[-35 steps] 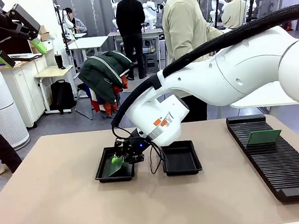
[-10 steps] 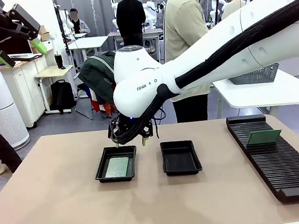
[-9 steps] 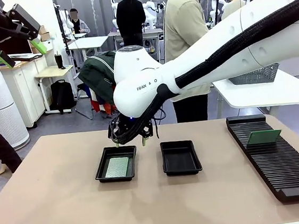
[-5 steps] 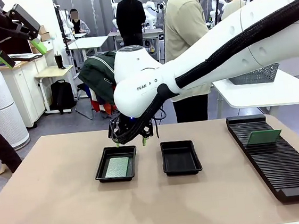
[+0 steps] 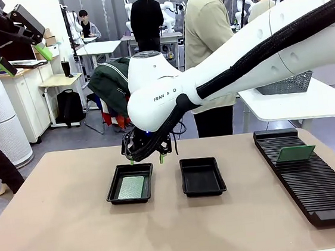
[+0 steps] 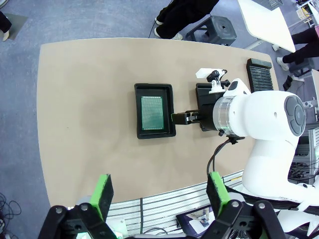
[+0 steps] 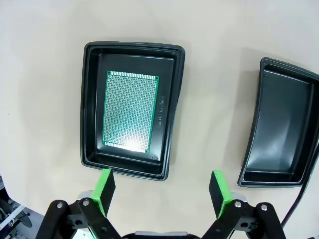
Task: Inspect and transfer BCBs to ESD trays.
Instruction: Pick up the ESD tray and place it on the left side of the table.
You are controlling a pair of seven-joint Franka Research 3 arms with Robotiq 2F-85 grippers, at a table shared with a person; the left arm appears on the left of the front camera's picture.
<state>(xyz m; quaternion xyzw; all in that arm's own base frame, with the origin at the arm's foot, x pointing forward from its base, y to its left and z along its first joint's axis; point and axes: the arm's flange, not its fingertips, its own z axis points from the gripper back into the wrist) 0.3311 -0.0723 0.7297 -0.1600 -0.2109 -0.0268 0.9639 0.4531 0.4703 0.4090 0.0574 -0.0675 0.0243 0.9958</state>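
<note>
- Because the big white right arm (image 5: 151, 85) hangs its right gripper (image 5: 146, 160), jaws apart, above the trays, the next reach probably goes rightward; the left gripper (image 6: 159, 189) sits high, jaws also apart.
- Long black ribbed rack (image 5: 318, 187): one green upright board (image 5: 296, 153) stands in a slot (pinch its thin edges, lift straight, lay flat).
- Two glossy flared-rim trays: filled tray (image 5: 111, 195), empty tray (image 5: 188, 191).
- Flat perforated board (image 7: 130, 111) lies centred in the filled tray.

Your right arm (image 5: 298, 4): white rounded shell, partial grey "FRAN" lettering, black corrugated cable sleeve (image 5: 239, 67) alongside. Your right tool (image 5: 146, 159): black, green pads (image 7: 105, 184), loose black cables. Your left tool (image 5: 24, 59): black, "ROBOTIQ" print, green pads.
</note>
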